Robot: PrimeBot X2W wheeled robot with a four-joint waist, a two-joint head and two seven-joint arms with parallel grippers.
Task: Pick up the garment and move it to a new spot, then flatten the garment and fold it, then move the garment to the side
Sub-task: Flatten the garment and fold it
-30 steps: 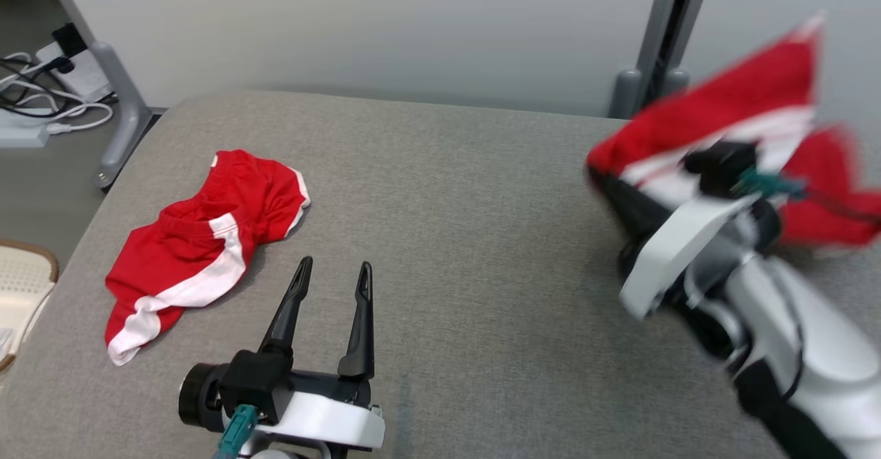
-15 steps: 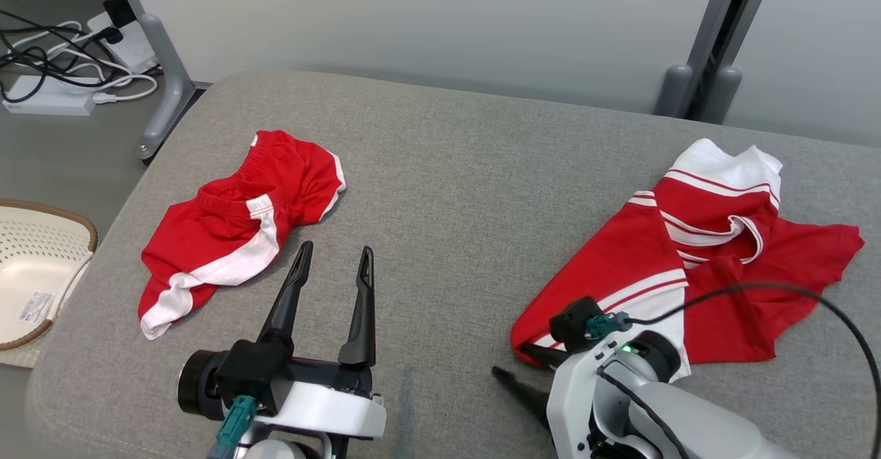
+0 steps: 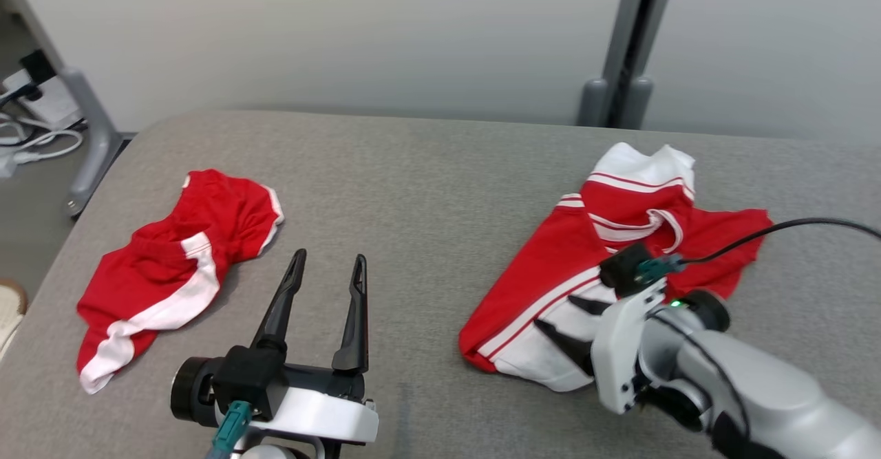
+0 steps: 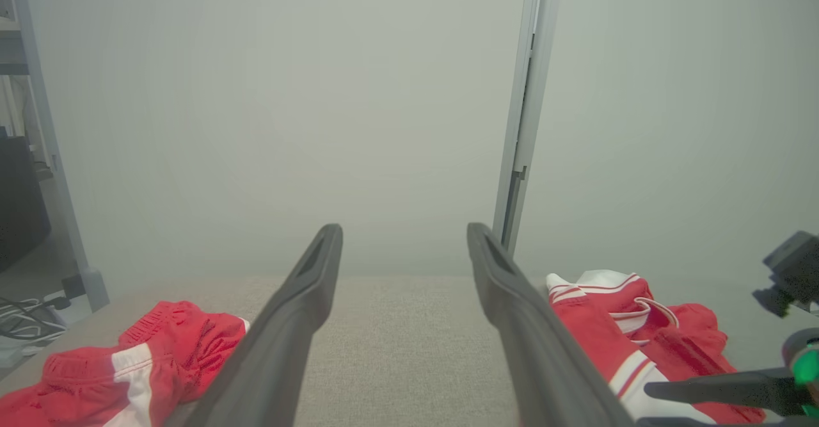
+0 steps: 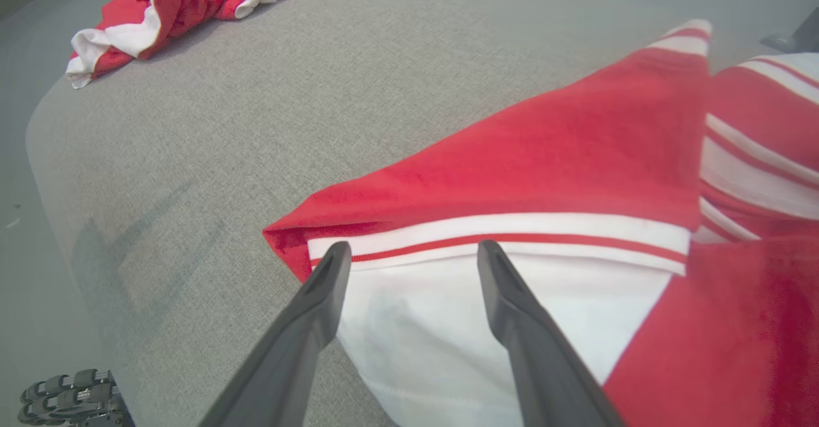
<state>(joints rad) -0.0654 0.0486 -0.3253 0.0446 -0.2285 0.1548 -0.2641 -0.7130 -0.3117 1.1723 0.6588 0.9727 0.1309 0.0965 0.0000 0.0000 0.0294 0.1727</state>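
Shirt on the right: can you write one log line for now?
shirt: rumpled on table, unheld | right gripper: open, at its white edge | left gripper: open, empty

No text, label, brand, number or sign can be read anywhere in these views.
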